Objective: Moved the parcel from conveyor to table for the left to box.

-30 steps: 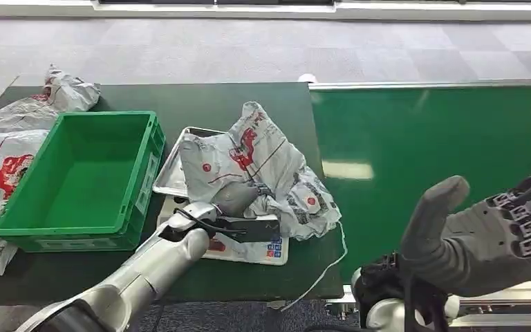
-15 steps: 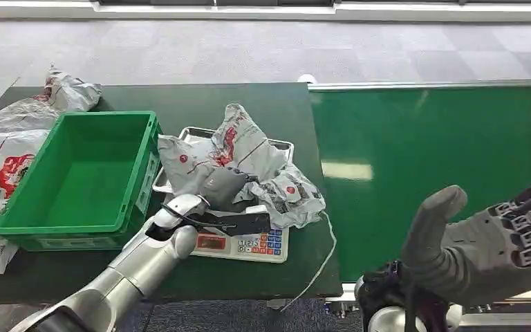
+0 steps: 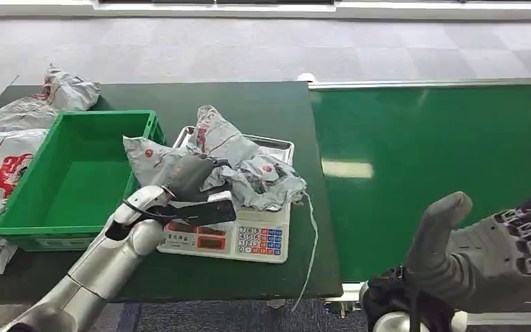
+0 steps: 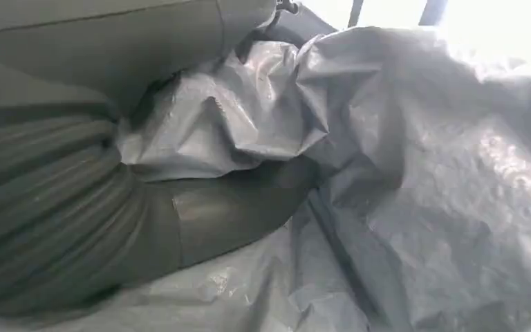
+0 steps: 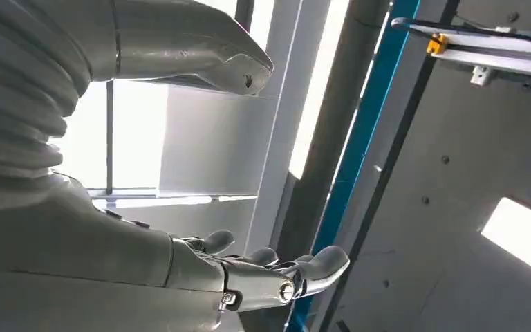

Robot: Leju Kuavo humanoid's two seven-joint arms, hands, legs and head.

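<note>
The right hand hovers by the conveyor, fingers spread, holding nothing. The left hand has its fingers clamped on the crumpled parcel, over the scale beside the green box on the table.

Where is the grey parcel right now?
In the head view the parcel is gripped by the left hand, over the scale and its tray, its left end reaching over the green box rim.
</note>
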